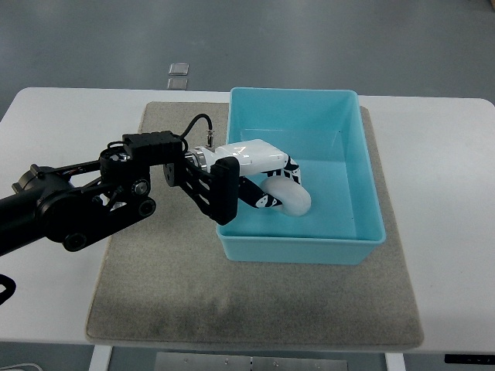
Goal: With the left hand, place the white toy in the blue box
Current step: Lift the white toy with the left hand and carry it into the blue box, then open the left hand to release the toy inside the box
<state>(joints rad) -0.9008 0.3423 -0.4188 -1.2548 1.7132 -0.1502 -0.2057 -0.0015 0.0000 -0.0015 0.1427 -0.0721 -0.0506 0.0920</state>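
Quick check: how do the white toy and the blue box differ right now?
The white toy is rounded and small; the blue box is rectangular and far larger. The toy is held by the left hand over the box's interior; the box rests on the grey mat. The toy is white, the box light blue. Both look smooth and plain.

No text, label, brand, number or sign can be read anywhere in the top view. The left hand (pixel 267 174) carries small dark markings on its white shell, too small to make out. The box (pixel 363 166), the mat (pixel 155 301) and the table (pixel 448 255) are plain.
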